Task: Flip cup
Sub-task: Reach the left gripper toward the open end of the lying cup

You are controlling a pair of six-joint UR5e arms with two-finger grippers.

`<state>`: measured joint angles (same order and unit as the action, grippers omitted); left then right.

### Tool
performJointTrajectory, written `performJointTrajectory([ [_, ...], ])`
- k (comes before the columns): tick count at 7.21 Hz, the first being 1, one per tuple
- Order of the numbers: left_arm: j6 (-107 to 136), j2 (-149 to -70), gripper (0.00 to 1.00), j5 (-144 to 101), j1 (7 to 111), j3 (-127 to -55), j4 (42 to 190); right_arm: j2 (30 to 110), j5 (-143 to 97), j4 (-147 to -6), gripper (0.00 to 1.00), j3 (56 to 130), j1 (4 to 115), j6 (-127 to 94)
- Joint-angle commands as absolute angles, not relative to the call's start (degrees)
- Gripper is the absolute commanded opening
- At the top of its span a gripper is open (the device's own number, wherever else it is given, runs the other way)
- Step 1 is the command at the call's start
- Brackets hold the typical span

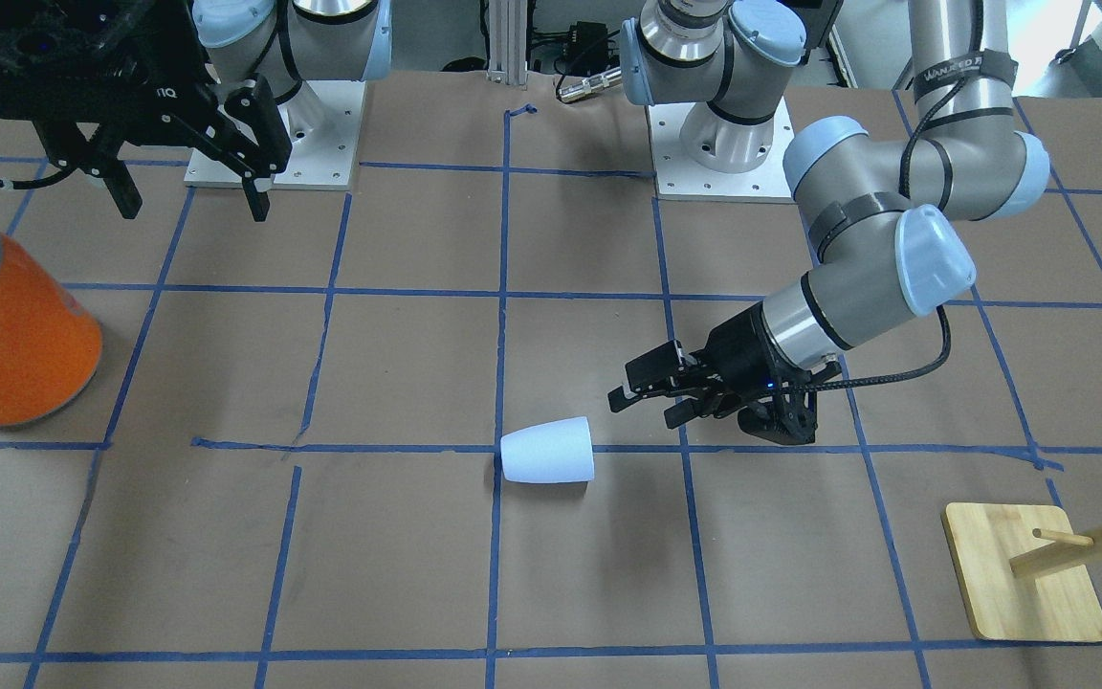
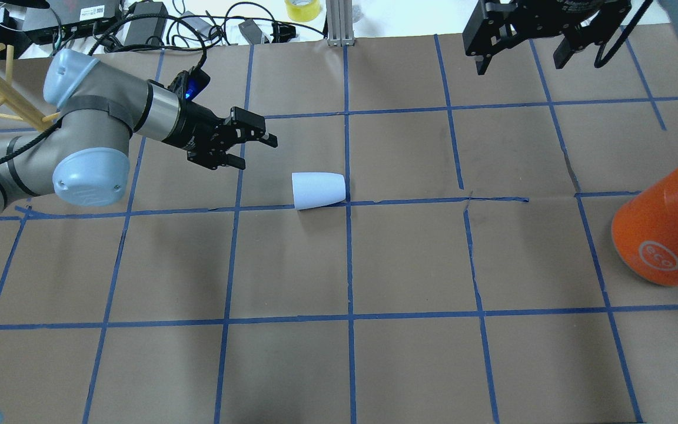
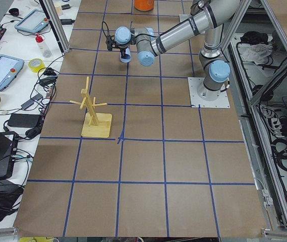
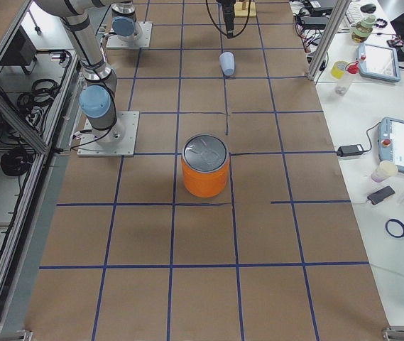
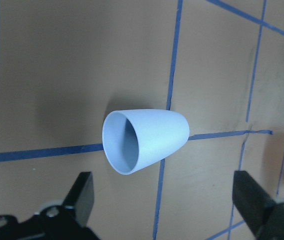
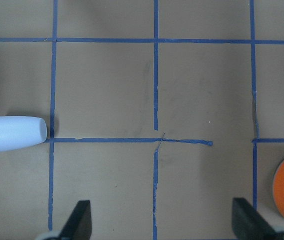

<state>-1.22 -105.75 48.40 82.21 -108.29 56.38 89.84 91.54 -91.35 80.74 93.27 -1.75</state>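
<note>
Black fingers [image 5: 82, 197] of your left gripper [image 1: 642, 407] sit at the wrist view's bottom edge, spread wide and holding nothing. Just beyond them, mid-frame, the cup [image 1: 548, 450] lies on its side on the paper [image 1: 398, 364], mouth toward that gripper. Your right gripper [image 1: 195, 209] hangs spread at upper left, with the can [image 1: 11, 335] below it. A rack [image 1: 1024, 584] sits at lower right.

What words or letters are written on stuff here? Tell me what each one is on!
"eco": white, inside a ring, on the can.
"IQ": the end of a longer word, the rest hidden, on the right tool.
White letters on the arm strap: too blurred to read.
Print on the sticker at the overhead view's top edge: too small to read.
No writing on the cup.
</note>
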Motion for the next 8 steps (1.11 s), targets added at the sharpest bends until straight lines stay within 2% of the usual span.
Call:
performJointTrajectory([
  [1,-3.7,-109.3,1.00,42.8,82.2,-110.6,55.7,89.8,87.6,-90.8,1.00,81.3,93.3,-1.5],
  [8,-17.6,-116.5,1.00,32.9,82.2,-111.5,55.5,89.8,87.8,-90.8,1.00,81.3,93.3,-2.4],
])
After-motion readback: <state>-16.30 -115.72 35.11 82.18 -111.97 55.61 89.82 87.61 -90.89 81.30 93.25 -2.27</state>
